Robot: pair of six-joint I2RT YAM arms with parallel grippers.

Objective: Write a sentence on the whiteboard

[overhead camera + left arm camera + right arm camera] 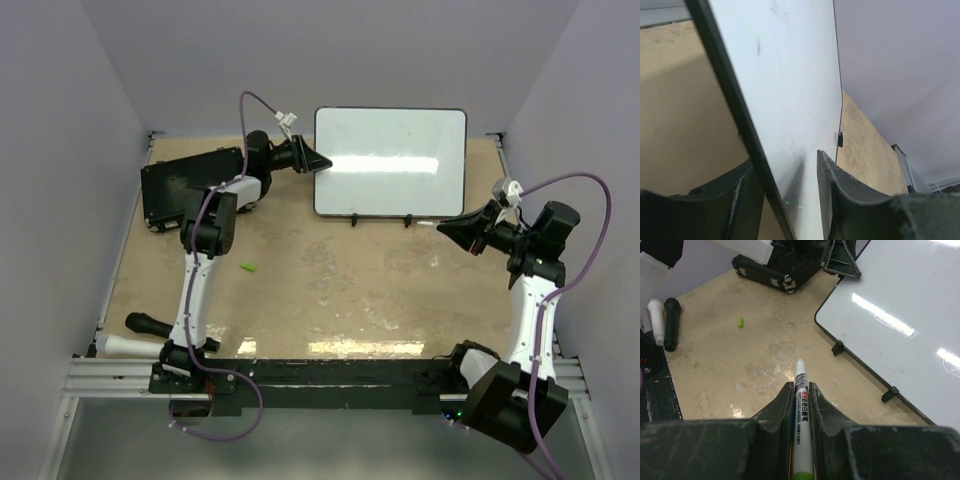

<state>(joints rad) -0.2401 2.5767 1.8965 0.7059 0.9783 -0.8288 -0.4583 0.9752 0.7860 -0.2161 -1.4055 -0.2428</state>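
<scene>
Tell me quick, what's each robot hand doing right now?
Left gripper: jaws closing on the whiteboard edge.
Right gripper: jaws closed on the marker.

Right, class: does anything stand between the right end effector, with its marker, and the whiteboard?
Nothing visible does. Only bare table lies between the marker in the right end effector and the whiteboard. The small green piece lies far left, and the left end effector is closing on the board's left edge, outside that path.

Right end effector point(800, 386) gripping marker point(802, 420), whiteboard point(900, 315) nearby
</scene>
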